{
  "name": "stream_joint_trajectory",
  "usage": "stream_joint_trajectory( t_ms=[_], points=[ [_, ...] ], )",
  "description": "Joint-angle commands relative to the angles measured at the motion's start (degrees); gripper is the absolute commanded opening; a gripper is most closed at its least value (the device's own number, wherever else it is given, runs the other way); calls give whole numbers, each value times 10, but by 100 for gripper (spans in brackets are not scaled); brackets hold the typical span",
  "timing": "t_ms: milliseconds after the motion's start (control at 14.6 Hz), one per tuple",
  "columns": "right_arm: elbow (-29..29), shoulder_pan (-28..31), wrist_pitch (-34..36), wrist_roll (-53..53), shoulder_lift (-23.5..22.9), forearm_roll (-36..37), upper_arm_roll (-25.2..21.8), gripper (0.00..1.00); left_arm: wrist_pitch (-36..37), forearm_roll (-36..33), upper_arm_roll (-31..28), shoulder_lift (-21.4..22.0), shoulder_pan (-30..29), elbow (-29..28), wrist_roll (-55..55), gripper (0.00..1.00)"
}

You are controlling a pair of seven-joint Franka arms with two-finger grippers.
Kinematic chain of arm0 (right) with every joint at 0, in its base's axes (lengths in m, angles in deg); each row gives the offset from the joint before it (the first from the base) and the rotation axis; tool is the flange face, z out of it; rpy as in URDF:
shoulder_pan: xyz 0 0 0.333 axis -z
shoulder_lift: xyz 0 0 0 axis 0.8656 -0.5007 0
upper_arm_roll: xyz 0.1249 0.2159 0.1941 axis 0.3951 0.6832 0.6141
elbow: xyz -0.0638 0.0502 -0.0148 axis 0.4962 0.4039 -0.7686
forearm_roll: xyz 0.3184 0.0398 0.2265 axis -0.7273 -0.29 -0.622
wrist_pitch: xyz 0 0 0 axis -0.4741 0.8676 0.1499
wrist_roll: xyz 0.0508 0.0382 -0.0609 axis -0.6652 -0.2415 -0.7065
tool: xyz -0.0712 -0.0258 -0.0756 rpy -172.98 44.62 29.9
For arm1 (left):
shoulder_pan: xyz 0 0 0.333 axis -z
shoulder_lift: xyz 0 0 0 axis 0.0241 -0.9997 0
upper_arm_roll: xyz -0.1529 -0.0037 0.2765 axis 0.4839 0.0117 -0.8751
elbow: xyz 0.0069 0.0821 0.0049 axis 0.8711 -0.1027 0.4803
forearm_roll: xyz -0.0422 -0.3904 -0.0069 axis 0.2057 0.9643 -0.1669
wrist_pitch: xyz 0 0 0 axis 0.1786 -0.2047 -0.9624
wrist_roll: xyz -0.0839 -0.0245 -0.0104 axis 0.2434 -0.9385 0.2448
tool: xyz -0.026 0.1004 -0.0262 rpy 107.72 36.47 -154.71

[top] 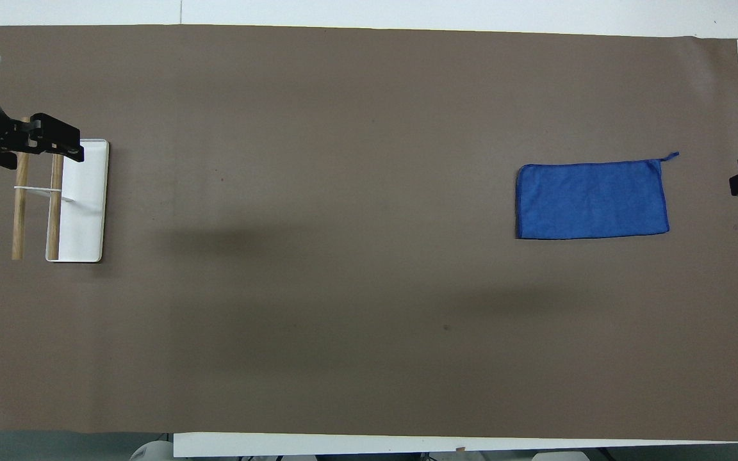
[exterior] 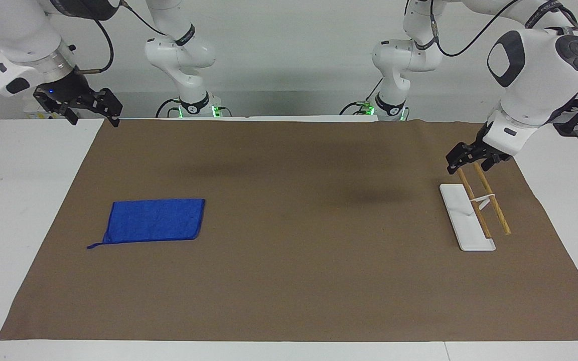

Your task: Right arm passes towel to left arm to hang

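Since the towel (exterior: pixel 154 220) lies flat and unfolded on the brown mat (exterior: pixel 289 281), toward the right arm's end of the counter (exterior: pixel 18 225), nothing of the task looks done yet: it has not been picked up, passed or hung. Its thin loop trails off one corner. All three steps remain. The right gripper (exterior: pixel 91 113) hangs in the air over the counter's edge near the mat's corner, well apart from the towel, fingers spread wide and holding nothing. At the left arm's end stands the rack (exterior: pixel 474 213), a white base with two wooden rods, bare. The left gripper (exterior: pixel 469 163) hovers just over the rods' upper ends, fingers open and empty.
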Motion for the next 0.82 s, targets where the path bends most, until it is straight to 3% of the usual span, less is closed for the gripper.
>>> stream_joint_trajectory(
  t_ms=[0, 480, 755],
  points=[
    [-18, 0, -18, 0, 14, 0, -3, 100, -10, 5, -1, 15, 0, -17, 5, 100],
    [-31, 1, -41, -6, 20, -1, -3, 100, -10, 2, 2, 18, -19, -2, 0, 100],
    [-86, -5, -147, 1, 14, -23, -3, 100, -8, 2, 0, 18, -32, -3, 0, 100]
  ],
)
